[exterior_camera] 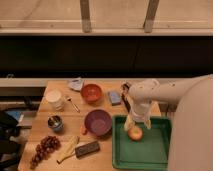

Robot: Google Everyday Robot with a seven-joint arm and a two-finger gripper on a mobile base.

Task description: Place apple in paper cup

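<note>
So the pincer [136,124] was down low over the green tray [150,157], at the end of the white arm [150,92] that stretched over the tray's back edge from the right. The pincer was open fairly wide and didn't have a grip on anything.

The apple [135,133] sat inside the tray, in its back half, a little left of centre, directly under the pincer. They looked to be touching or just about, but I couldn't say which.

The paper cup [53,98] was well to the left of the tray, standing upright near the far left edge of the bench [72,120], nowhere near the apple.

Other stuff, all left of the tray:
- a purple bowl [97,121] just beside its left wall
- an orange bowl [91,92] further back
- a little metal cup [55,122] left of the purple bowl
- a bunch of dark grapes [44,149] toward the front-left corner
- a dark block [87,148] near the tray's front-left corner

A small blue thing [115,97] lay just behind the tray.
</note>
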